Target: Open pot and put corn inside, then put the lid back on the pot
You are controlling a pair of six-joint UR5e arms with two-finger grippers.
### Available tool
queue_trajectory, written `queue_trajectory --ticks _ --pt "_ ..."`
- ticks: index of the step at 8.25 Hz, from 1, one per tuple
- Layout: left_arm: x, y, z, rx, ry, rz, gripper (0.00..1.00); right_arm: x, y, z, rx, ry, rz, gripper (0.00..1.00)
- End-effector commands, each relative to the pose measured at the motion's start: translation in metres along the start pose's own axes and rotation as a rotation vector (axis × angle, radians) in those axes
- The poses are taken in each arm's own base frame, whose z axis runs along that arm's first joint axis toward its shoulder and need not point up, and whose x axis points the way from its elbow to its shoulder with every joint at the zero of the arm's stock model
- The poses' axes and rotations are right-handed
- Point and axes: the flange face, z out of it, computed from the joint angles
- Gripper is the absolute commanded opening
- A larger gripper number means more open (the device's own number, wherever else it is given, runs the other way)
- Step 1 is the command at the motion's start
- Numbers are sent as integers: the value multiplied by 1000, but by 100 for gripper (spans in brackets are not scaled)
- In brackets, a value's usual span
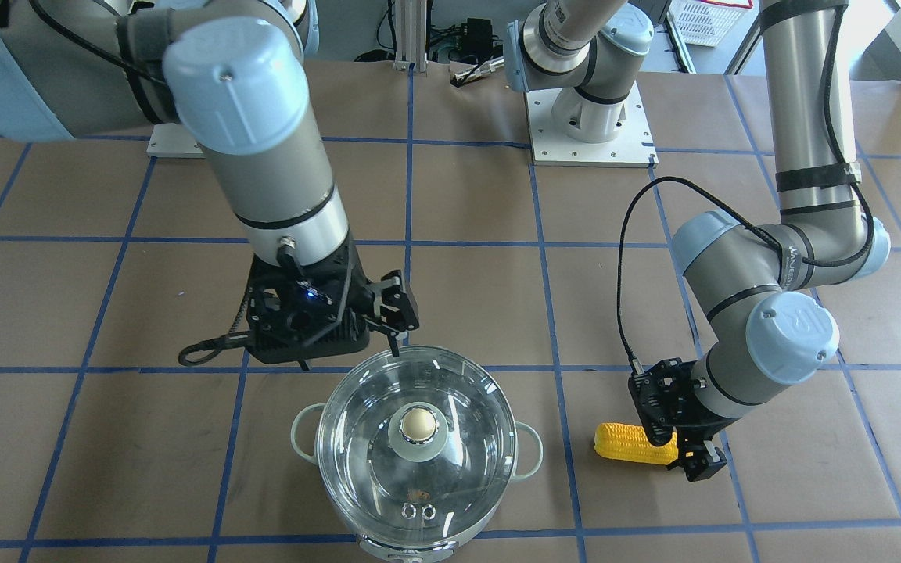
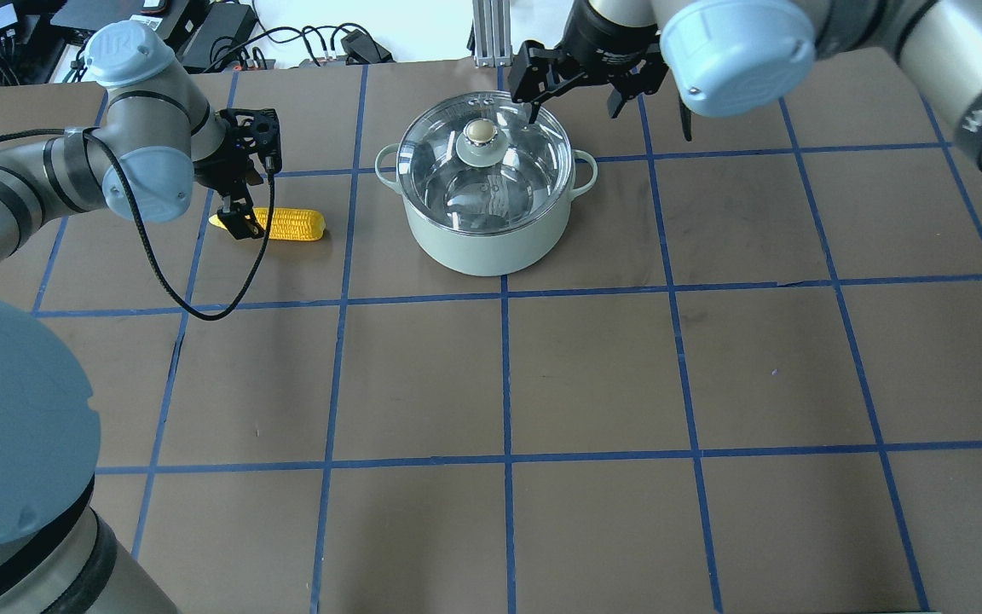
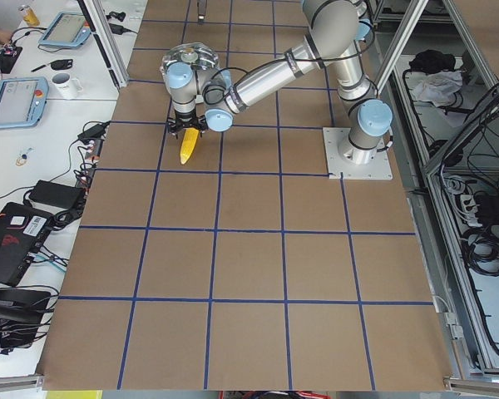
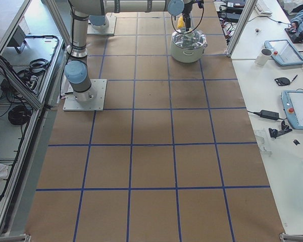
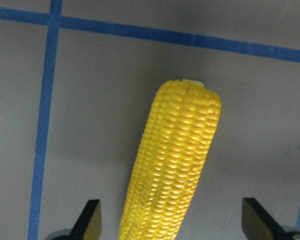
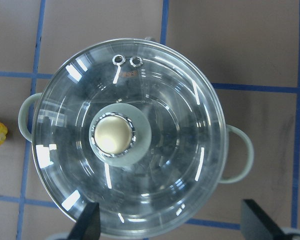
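Observation:
The mint-green pot (image 2: 482, 243) stands at the far middle of the table, and the clear glass lid (image 2: 508, 170) with its beige knob (image 2: 480, 130) is on it. My right gripper (image 2: 606, 111) is open and hovers above the pot's near side. In the right wrist view the lid (image 6: 180, 150) lies ahead of the two spread fingertips (image 6: 90, 220). The yellow corn (image 2: 286, 224) lies on the table to the left of the pot. My left gripper (image 2: 239, 217) is open and low over the corn's pointed end. In the left wrist view the corn (image 5: 175, 170) lies between its spread fingertips (image 5: 91, 220).
The table is brown paper with a blue tape grid (image 2: 504, 375). The left arm's base plate (image 1: 590, 117) is on the robot's side. A side bench with tablets and a mug (image 4: 265, 55) runs along the far edge.

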Motion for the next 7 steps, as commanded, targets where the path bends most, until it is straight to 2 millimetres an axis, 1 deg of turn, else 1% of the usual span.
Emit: queue_trajectory --ticks 1,2,3,4,5,6,7 --pt "0 0 17 1 25 4 100 -55 -15 58 69 5 87 100" --pt "-1 0 18 1 27 6 100 -58 -18 70 85 0 74 100" --pt "-1 1 24 0 36 4 100 -57 -18 79 83 3 71 100" --pt "-1 1 28 1 42 4 100 -56 -19 85 81 8 33 100" --pt "-2 1 30 0 44 8 100 -52 -22 98 76 22 11 99" --pt "-2 1 31 0 45 15 100 -48 -22 105 75 61 29 98" --pt "-2 1 31 0 45 15 98 -48 -22 105 75 58 42 98"
